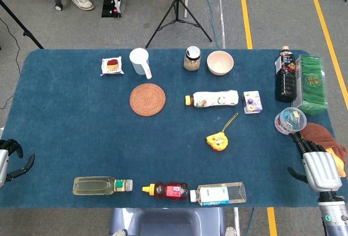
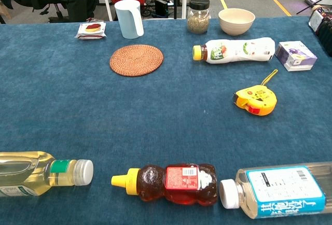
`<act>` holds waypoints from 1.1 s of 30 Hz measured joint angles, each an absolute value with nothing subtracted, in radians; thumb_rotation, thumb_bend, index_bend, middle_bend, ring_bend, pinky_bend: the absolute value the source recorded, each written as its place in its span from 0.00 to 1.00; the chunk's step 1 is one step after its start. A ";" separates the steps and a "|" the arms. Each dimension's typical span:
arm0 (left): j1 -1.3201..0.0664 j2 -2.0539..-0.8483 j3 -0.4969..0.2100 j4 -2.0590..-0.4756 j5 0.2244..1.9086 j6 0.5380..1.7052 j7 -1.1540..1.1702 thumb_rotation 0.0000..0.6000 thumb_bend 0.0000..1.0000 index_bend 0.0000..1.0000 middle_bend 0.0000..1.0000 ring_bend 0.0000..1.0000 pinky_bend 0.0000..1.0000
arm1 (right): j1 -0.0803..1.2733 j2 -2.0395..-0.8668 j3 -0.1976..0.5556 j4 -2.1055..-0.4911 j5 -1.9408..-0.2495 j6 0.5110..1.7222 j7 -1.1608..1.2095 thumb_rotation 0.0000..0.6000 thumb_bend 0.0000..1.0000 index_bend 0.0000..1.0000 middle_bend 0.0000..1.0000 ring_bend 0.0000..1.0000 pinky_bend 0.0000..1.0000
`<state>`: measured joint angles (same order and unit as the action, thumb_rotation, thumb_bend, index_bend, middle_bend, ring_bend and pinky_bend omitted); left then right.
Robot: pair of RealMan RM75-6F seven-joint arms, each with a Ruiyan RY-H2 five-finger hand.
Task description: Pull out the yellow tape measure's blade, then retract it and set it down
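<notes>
The yellow tape measure (image 1: pixel 217 140) lies on the blue table right of centre, its yellow strap trailing up and away; in the chest view the tape measure (image 2: pixel 256 99) shows a red button and no blade drawn out. My right hand (image 1: pixel 317 166) hovers above the table's right edge, well to the right of it, fingers apart and holding nothing. My left hand (image 1: pixel 10 162) hovers at the far left edge, open and empty. Neither hand appears in the chest view.
A white bottle (image 1: pixel 213 99) lies on its side behind the tape measure, beside a small purple carton (image 1: pixel 252 101). Along the front edge lie an oil bottle (image 1: pixel 101 185), a honey bear bottle (image 1: pixel 166 190) and a clear bottle (image 1: pixel 219 193). A woven coaster (image 1: pixel 147 99), bowl (image 1: pixel 219 62) and jar (image 1: pixel 192 58) stand further back.
</notes>
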<state>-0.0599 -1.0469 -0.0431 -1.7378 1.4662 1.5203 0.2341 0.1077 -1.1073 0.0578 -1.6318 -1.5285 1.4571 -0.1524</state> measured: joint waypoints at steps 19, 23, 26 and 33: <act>-0.054 -1.023 -0.043 -1.769 1.466 1.526 0.240 0.50 0.32 0.60 0.46 0.38 0.36 | 0.108 -1.106 0.044 -1.622 -1.538 1.446 -0.121 1.00 0.17 0.14 0.28 0.31 0.39; -0.054 -1.011 -0.047 -1.780 1.468 1.533 0.243 0.50 0.32 0.60 0.47 0.38 0.36 | 0.112 -1.105 0.046 -1.618 -1.542 1.445 -0.107 1.00 0.17 0.14 0.28 0.31 0.39; -0.053 -1.009 -0.050 -1.780 1.471 1.538 0.239 0.50 0.32 0.60 0.46 0.38 0.36 | 0.116 -1.103 0.048 -1.616 -1.544 1.443 -0.094 1.00 0.17 0.14 0.28 0.31 0.39; -0.063 -0.997 -0.063 -1.793 1.460 1.530 0.240 0.50 0.32 0.60 0.46 0.38 0.36 | 0.163 -1.074 0.056 -1.627 -1.553 1.379 -0.045 1.00 0.21 0.17 0.29 0.31 0.39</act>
